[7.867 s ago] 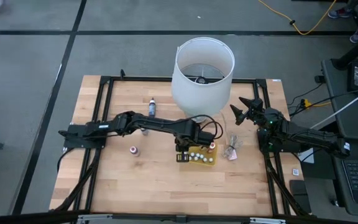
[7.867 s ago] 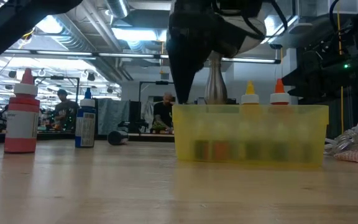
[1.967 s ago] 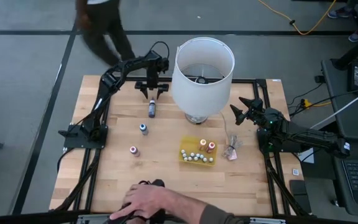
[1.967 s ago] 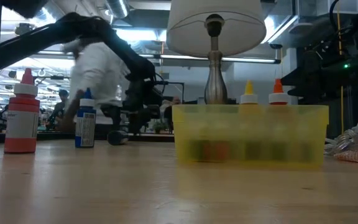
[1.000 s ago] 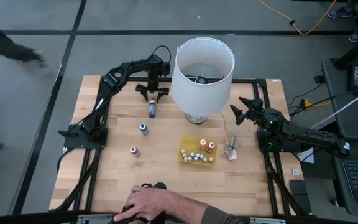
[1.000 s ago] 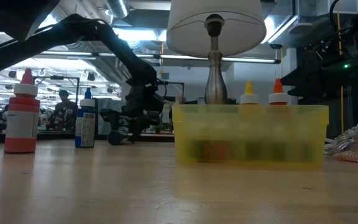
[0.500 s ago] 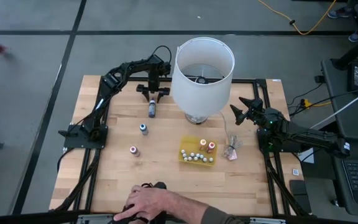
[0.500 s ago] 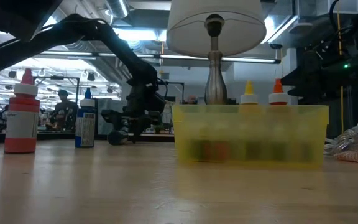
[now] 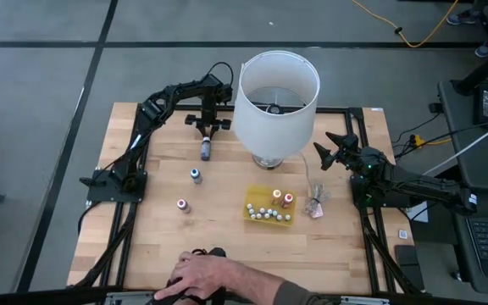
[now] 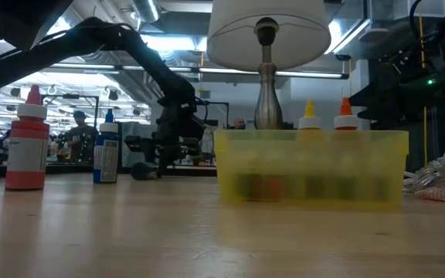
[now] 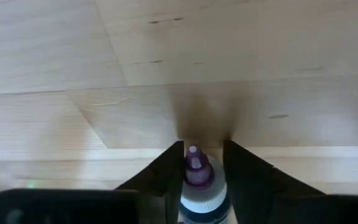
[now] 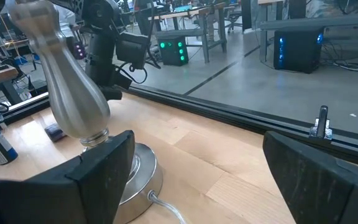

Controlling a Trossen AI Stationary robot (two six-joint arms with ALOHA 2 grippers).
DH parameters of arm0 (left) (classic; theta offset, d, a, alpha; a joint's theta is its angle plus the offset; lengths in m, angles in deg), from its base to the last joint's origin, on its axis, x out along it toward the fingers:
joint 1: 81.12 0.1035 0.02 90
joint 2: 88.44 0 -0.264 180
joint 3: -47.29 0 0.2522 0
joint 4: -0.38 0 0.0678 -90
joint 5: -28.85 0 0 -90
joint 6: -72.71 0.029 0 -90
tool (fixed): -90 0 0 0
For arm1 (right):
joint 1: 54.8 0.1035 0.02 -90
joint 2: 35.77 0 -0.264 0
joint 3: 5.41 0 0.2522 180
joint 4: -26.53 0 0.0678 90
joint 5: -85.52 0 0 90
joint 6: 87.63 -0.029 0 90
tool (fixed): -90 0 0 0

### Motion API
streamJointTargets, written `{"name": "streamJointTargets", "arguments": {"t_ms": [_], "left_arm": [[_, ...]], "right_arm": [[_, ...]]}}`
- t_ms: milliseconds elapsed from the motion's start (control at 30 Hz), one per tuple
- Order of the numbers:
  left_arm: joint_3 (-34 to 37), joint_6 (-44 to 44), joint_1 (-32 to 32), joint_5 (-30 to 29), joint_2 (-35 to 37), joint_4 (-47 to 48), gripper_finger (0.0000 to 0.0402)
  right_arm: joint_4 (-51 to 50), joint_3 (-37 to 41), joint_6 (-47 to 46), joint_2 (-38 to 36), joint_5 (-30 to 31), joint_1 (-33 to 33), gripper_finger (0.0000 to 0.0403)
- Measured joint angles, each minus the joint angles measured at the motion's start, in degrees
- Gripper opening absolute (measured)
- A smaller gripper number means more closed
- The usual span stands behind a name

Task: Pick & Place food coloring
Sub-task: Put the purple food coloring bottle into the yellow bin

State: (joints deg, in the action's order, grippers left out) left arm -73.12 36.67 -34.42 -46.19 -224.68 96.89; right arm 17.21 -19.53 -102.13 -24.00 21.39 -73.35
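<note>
High view: the left claw [image 9: 207, 127] is at the far side of the surface [image 9: 219, 246], over a lying purple-tipped bottle [image 9: 206, 150], so its fingers can straddle the neck. 2 more bottles, blue-capped [image 9: 195, 175] and red-capped [image 9: 181, 205], stand apart; the yellow tray [image 9: 250, 216] holds the rest beside a lamp [image 9: 276, 97]. The right claw [image 9: 333, 146] waits at the right edge, jaws wide. A person's hand [image 9: 206, 275] rests at the near edge.

Left wrist view: both fingers [image 11: 166, 174] flank the bottle's neck closely, narrowed nearly to contact; a firm hold cannot be confirmed.

Low view: the tray stands nearest.
</note>
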Motion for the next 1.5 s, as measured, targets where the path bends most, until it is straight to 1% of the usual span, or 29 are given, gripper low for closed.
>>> {"name": "streamJointTargets", "arguments": {"t_ms": [233,367,467,633,867,1033,1133,1267,1400,1500], "left_arm": [[0.0,0.4,0.1,0.0,0.0,0.7,0.0062],[0.0,1.5,0.3,0.0,0.0,1.2,0.0049],[0.0,1.9,0.3,0.0,0.0,1.3,0.0049],[0.0,2.8,0.4,0.0,0.0,1.3,0.0061],[0.0,3.2,0.4,0.1,0.0,2.0,0.0039],[-0.8,4.3,0.3,0.0,0.8,3.7,0.0045],[-2.0,4.9,0.3,-0.1,1.9,4.9,0.0049],[-3.2,5.3,0.1,-0.2,3.9,5.7,0.0040],[-3.6,5.4,-0.1,-0.4,7.7,5.8,0.0039],[-3.6,6.2,-0.2,-2.4,10.9,5.8,0.0045]], "right_arm": [[0.0,0.0,0.0,0.0,0.0,0.0,0.0355],[0.0,0.0,0.0,0.0,0.0,0.0,0.0355],[0.0,0.0,0.0,0.0,0.0,0.0,0.0355],[0.0,0.0,0.0,0.0,0.0,0.0,0.0355],[0.0,0.0,0.0,0.0,0.0,0.0,0.0355],[0.0,0.0,0.0,0.0,0.0,0.0,0.0355],[0.0,0.0,0.0,0.0,0.0,0.0,0.0355],[0.0,0.0,0.0,0.0,0.0,0.0,0.0355],[0.0,0.0,0.0,0.0,0.0,0.0,0.0355],[0.0,0.0,0.0,0.0,0.0,0.0,0.0355]]}}
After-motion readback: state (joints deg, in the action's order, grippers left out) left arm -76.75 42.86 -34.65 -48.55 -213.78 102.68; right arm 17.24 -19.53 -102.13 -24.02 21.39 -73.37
